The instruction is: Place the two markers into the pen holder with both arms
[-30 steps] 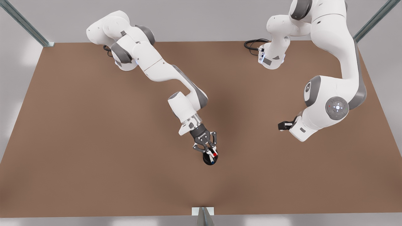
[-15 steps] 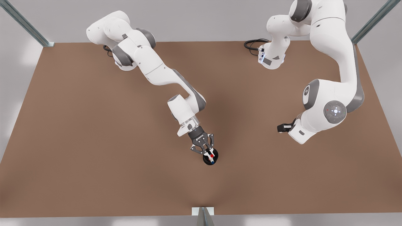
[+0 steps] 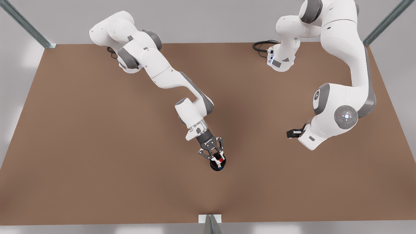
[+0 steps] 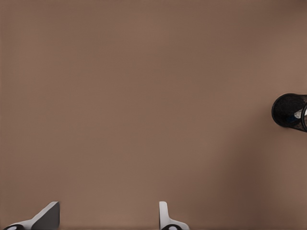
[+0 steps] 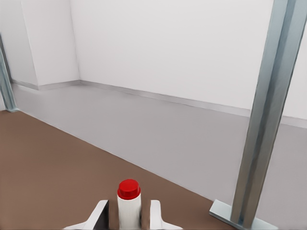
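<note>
My right gripper [image 3: 217, 158], low centre frame, pinches the red-capped marker [image 5: 129, 203] above the pen holder [image 3: 217, 166]; left gripper [image 4: 108, 215] waits spread, empty.

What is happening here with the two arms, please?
The right claw holds the red-capped marker upright between its fingers, directly over the black pen holder near the middle of the brown table. A blue-capped marker already stands inside the holder. The left claw waits open above bare table at the front view's right, with the holder seen off to one side.
</note>
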